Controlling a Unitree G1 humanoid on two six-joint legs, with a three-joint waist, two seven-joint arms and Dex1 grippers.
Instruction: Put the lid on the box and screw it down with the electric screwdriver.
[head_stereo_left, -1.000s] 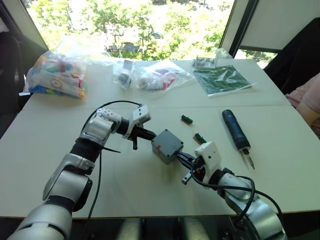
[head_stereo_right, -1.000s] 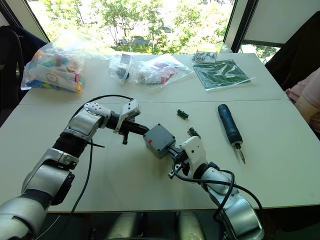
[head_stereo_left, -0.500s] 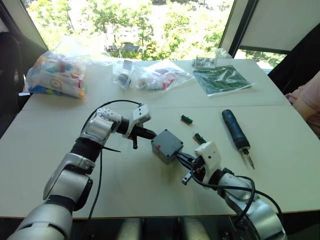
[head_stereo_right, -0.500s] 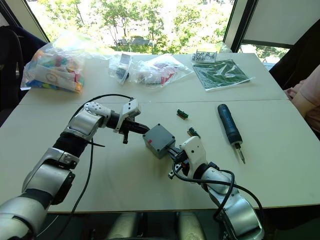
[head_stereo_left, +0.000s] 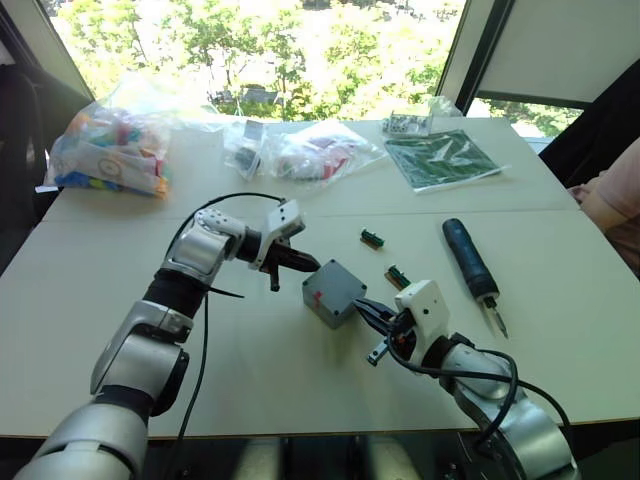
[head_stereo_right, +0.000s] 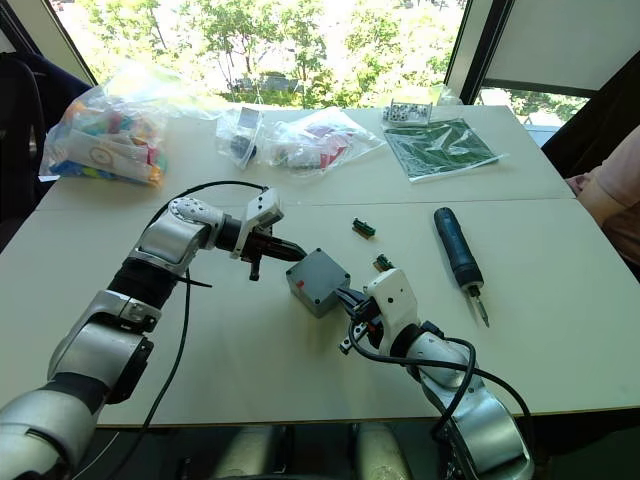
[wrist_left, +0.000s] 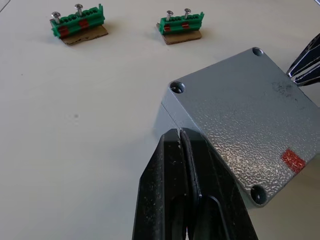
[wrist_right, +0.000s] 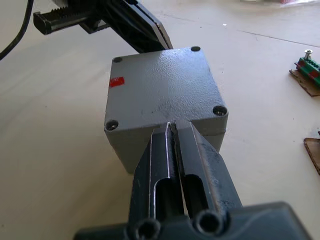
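With both claws clenched empty, left claw (head_stereo_left: 300, 265) and right claw (head_stereo_left: 368, 310) flanking the box (head_stereo_left: 334, 293) mid-surface, I fear a push skidding it; the electric screwdriver (head_stereo_left: 471, 262) lies well apart.

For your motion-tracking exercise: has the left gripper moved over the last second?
Yes. The left gripper has lifted slightly and shifted toward the green terminal block, staying beside the box.

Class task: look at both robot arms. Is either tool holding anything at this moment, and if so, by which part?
Nothing is held. Both the left tool and the right tool are shut, each with its tips against an opposite side of the box.
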